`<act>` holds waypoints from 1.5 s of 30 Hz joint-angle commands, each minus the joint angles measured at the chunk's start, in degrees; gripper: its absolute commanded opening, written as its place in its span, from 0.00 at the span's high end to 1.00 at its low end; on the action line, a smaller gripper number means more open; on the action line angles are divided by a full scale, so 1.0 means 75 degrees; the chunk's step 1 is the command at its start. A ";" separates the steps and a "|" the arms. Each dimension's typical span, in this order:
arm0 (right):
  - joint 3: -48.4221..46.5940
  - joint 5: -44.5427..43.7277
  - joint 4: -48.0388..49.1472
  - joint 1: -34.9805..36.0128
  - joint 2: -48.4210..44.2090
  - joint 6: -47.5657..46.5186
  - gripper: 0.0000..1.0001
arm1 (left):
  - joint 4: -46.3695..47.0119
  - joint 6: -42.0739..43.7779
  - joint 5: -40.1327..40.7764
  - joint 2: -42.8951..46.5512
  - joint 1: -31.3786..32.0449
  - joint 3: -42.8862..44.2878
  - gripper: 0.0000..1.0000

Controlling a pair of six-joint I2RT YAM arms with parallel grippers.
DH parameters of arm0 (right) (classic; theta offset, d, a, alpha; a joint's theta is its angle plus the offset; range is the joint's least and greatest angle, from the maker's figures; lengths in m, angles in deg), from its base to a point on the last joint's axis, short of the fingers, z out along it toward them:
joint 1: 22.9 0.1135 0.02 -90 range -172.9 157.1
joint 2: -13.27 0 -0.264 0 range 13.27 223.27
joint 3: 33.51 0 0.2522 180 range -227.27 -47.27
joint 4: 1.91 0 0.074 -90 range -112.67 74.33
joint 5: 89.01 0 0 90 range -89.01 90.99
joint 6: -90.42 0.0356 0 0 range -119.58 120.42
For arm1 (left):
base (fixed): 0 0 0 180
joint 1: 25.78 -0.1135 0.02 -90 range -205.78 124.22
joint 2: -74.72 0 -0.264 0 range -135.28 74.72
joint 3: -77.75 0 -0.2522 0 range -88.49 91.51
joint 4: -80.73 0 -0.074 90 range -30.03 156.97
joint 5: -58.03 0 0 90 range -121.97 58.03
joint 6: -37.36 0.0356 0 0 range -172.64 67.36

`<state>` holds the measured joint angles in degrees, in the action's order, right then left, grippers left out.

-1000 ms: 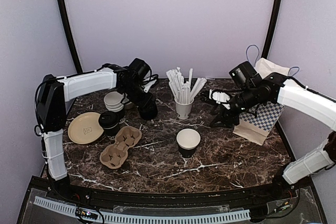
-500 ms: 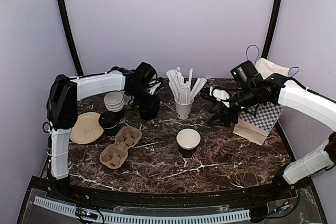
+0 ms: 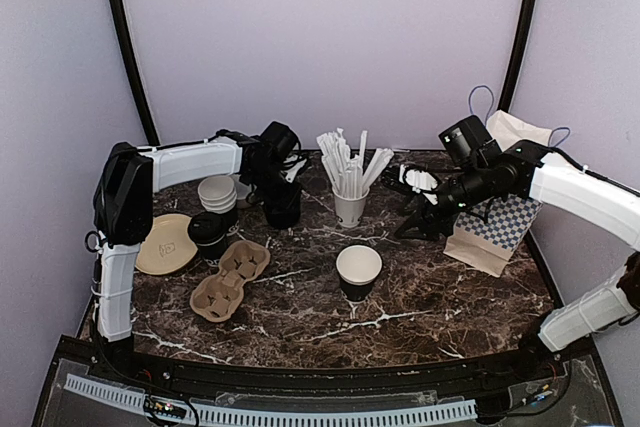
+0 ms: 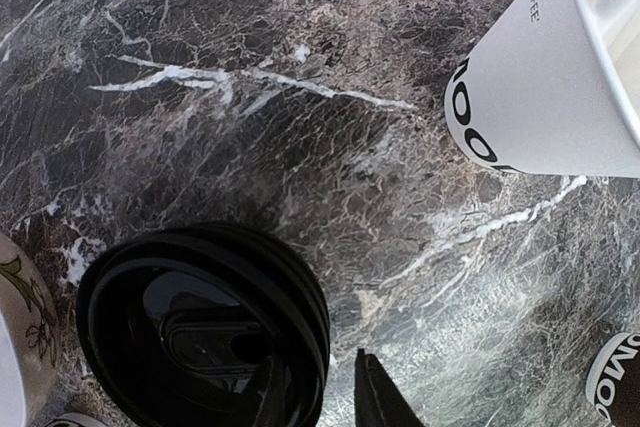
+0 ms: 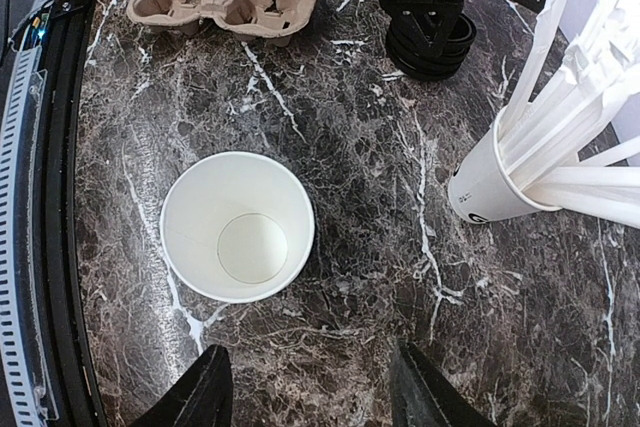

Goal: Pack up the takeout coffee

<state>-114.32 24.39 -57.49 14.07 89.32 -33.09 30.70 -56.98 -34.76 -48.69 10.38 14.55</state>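
Marble table (image 3: 420, 297) with takeout coffee (image 3: 208, 234), cup carrier (image 3: 230, 280), plate (image 3: 160, 244), straw cup (image 3: 350, 207), lidless cup (image 3: 358, 269), bag (image 3: 495, 232)

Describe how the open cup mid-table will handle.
The open cup looks empty, its white bottom bare, so probably light: a high push may tip it. Its paper wall would likely dent under a firm squeeze.

Left hand (image 3: 282, 205) low, fingers downward; right hand (image 5: 310, 397) aloft (fingers partly apart).
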 commanded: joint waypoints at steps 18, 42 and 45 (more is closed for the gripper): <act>0.0012 0.0137 0.0157 -0.0025 0.0031 0.0016 0.47 | -0.0383 0.0015 0.0038 0.0179 -0.0052 0.0457 0.88; -0.2583 0.1444 -0.0644 -0.0041 0.1102 0.0684 0.47 | -0.0812 0.0247 -0.2777 0.3740 -0.0041 0.0339 0.94; -0.3201 0.1717 -0.0492 -0.0059 0.1359 0.1175 0.47 | -0.0475 0.0126 -0.3629 0.4196 -0.0040 0.0106 0.93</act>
<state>-132.46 32.89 -62.13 14.05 97.84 -29.27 24.10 -55.98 -50.10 -21.15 10.36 17.85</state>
